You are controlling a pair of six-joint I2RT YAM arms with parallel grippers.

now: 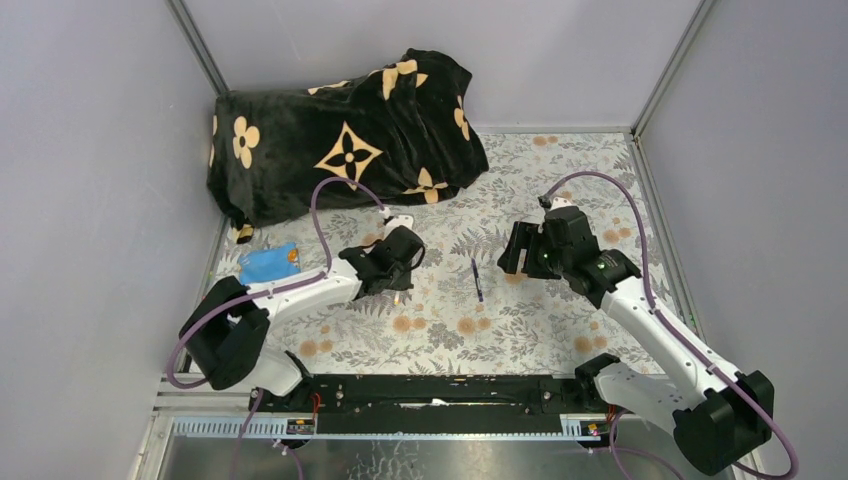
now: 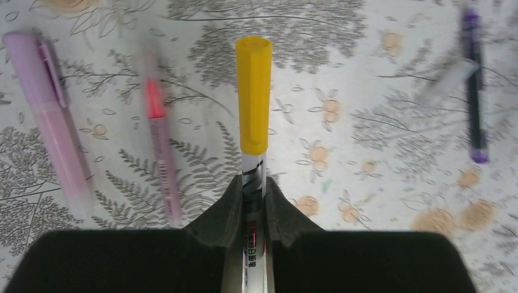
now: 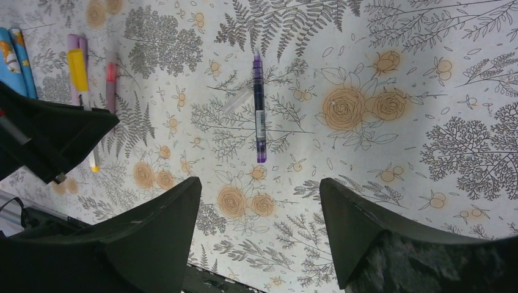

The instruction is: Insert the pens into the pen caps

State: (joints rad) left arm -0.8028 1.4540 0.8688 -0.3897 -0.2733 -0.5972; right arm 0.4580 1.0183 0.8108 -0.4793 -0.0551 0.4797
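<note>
1. The left end effector [image 2: 253, 190] is clamped tight on the white pen [image 2: 253, 180]. Its two fingers pinch the barrel from either side, and the pen runs straight forward out of the grip.
2. Just ahead of those fingertips, a yellow cap [image 2: 253, 91] sits on the pen's front end, in line with the barrel.
3. Left of the grip, a red-tipped pen [image 2: 160, 152] lies blurred on the floral counter [image 2: 366, 122]. Further left lies a pale pink pen [image 2: 67, 165] wearing a lilac cap [image 2: 36, 67].
4. Well off to the right and ahead of this end effector lies the dark blue pen [image 2: 473, 104], blurred, apart from the other pens.
5. The right end effector [image 3: 259, 210] hangs above the counter with its fingers spread wide and nothing between them.
6. The dark blue pen lies straight ahead of that gap, clear of both fingers, lengthwise and pointing away. A faint clear piece [image 3: 235, 101] lies slanted against its left side; I cannot tell what it is.
7. Far ahead and to the left of the right end effector, a folded blue cloth [image 3: 15, 55] lies beyond the other arm.
8. Farthest back, beyond the left end effector, a black flower-patterned blanket [image 1: 340, 130] is heaped at the counter's rear.
</note>
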